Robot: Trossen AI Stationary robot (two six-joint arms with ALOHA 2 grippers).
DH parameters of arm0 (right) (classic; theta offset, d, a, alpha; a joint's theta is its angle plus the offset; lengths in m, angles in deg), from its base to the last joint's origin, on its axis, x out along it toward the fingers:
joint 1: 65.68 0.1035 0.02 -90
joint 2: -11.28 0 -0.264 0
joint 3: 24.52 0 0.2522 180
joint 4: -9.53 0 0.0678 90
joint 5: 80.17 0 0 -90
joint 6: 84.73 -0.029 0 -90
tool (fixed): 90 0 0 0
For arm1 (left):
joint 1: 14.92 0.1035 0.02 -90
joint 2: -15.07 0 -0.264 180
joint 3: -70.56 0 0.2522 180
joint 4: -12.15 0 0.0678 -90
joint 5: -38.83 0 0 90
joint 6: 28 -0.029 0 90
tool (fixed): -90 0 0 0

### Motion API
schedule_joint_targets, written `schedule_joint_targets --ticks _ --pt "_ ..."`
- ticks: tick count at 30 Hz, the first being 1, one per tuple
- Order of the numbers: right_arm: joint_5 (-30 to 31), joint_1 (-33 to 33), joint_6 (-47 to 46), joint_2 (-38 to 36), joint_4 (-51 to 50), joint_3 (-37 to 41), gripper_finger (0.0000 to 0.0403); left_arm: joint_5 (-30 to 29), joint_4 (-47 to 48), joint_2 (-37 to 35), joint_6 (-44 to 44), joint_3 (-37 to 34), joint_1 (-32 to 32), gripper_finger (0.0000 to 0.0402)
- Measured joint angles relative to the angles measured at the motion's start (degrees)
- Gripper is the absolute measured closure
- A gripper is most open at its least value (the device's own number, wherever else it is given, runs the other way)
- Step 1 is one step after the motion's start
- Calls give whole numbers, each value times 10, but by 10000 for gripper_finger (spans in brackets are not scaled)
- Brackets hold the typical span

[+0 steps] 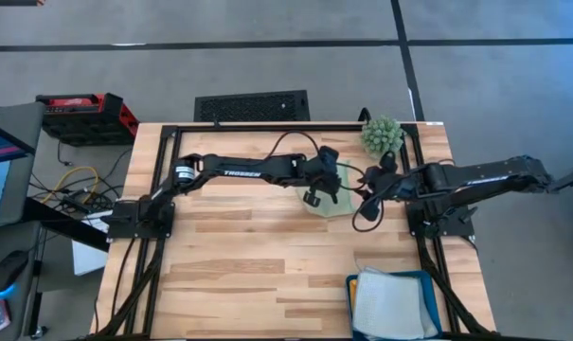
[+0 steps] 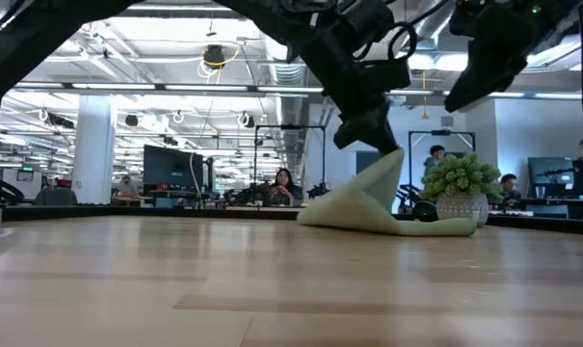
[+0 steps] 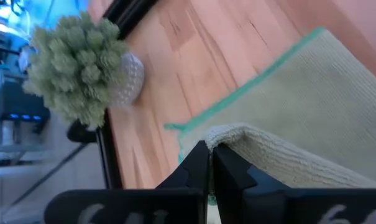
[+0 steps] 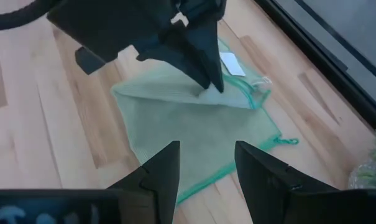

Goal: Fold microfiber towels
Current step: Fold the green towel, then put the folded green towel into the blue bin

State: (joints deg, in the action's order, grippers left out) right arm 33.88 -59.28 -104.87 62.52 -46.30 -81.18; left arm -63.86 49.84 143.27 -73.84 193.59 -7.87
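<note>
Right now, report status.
Left gripper jaws shut on light green towel, corner lifted. Right gripper jaws open above it. Ball plant beside the towel.

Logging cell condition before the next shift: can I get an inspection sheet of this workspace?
Surface: wooden table, bare over most of its area.
Job's things: light green towel lies near the far edge with one corner lifted; more pale towels stacked in the teal tray at the near right.
Clutter: spiky green plant in a white pot at the far right.
Grippers: left gripper is shut on the light green towel's raised corner; right gripper is open, above the towel, holding nothing.
Cables: black loops hang off the right arm; loose wires beside the table.
Surroundings: open office with seated people beyond the table.
</note>
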Motion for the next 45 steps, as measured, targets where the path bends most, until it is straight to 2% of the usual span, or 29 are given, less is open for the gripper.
schedule_joint_targets --ticks 10,21,29,35,41,45 --pt "0 0 0 -7 -12 0 227 67 -43 5 -3 2 0 401" --pt "0 0 0 -7 -12 0 227 74 -47 5 19 2 0 392" --pt "0 0 0 -7 -12 0 227 81 -46 5 25 2 0 348" --pt "0 0 0 -7 -12 0 225 117 -45 5 78 2 0 301" --pt "0 0 0 -7 -12 0 227 120 -44 5 125 2 0 261" --pt "0 0 0 -7 -12 0 226 119 -44 4 125 2 -4 246"
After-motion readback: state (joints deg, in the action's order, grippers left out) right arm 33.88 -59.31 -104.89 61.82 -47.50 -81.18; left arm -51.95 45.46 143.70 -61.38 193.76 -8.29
